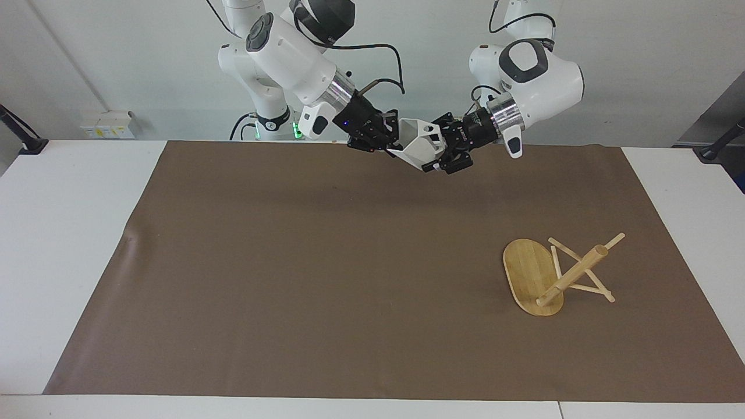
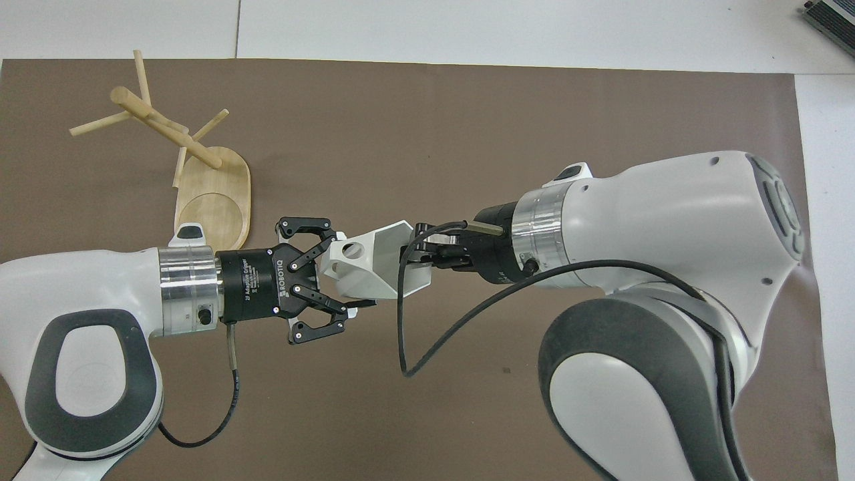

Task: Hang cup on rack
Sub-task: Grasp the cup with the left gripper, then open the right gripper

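Above brown mat (image 1: 326,273), both grippers meet at cup (image 1: 418,151): left gripper (image 1: 445,152) clamped on body, right gripper (image 1: 389,142) at rim, grip unclear; rack (image 1: 553,276) toppled.

Brown mat (image 1: 326,273) on white table (image 1: 70,244)

White lettering reading "ROBOTIQ" runs along the black body of the left gripper (image 2: 334,284); smaller print beside it, toward nine o'clock, is too fine to read.
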Controlling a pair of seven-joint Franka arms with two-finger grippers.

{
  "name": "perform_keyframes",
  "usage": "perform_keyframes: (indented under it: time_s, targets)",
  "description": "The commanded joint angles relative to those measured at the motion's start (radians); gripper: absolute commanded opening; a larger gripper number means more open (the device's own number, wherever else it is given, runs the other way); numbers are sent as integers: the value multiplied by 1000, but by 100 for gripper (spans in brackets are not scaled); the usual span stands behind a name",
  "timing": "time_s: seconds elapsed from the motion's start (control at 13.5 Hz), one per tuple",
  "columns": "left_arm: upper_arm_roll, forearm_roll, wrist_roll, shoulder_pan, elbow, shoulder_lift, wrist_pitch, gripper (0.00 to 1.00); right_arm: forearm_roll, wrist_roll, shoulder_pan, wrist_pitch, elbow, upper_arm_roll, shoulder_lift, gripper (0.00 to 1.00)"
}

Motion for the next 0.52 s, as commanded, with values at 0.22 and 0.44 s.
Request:
perform_keyframes:
  time_s: [0.22,0.44]
  targets:
    - [16,-6,-21,-1,-2,-2,-23,0,12,4,-6,13,-3,5,-1,63]
    - [16,17,-32,4,0,-2,-20,0,11,-24,-6,14,-5,5,-1,100]
